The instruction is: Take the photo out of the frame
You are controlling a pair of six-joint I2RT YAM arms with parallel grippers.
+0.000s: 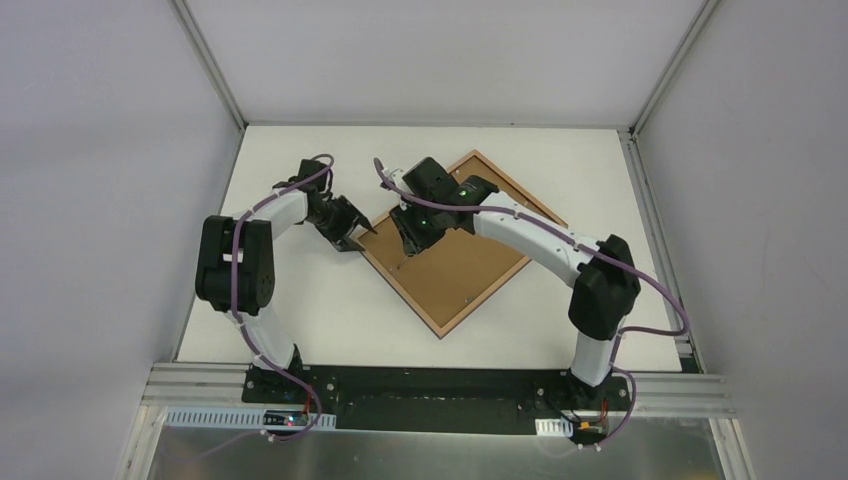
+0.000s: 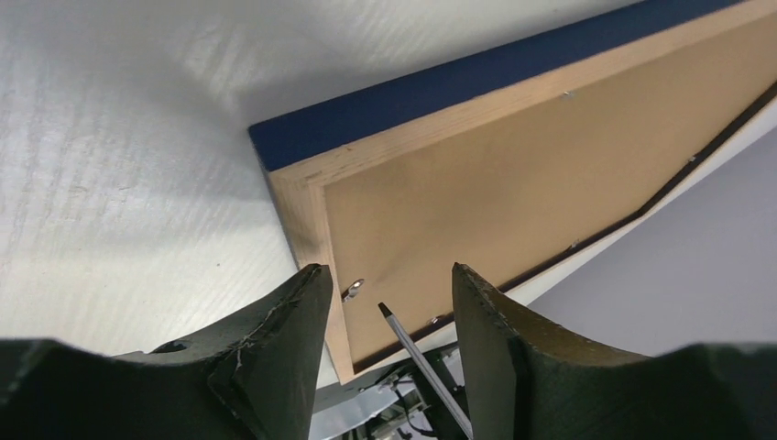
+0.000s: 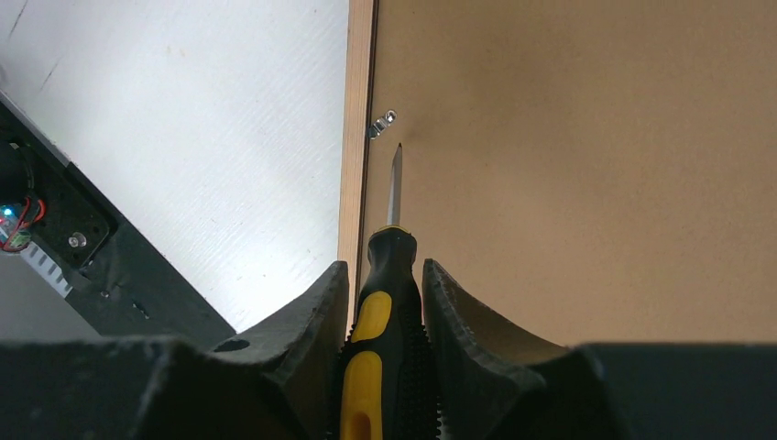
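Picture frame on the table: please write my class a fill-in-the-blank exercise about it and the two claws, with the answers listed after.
The frame lies face ____ on the table. The right claw is shut on a screwdriver with a black and ____ handle. The left claw is ____ and holds nothing.
Missing words: down, yellow, open.

White desk [image 1: 300, 300], matte, faint grain. 1 thing lies directly on it: the frame [image 1: 400, 293], flat, face down, turned corner-on like a diamond. Frame's dark-blue side meets the desk, light wood back edge faces up. Brown backing board [image 1: 470, 275] sits inside the frame, topside. Small metal tab [image 3: 382, 122] at the board's edge, just beside the frame's wood rim. Desk surface shows on all 4 sides of the frame.
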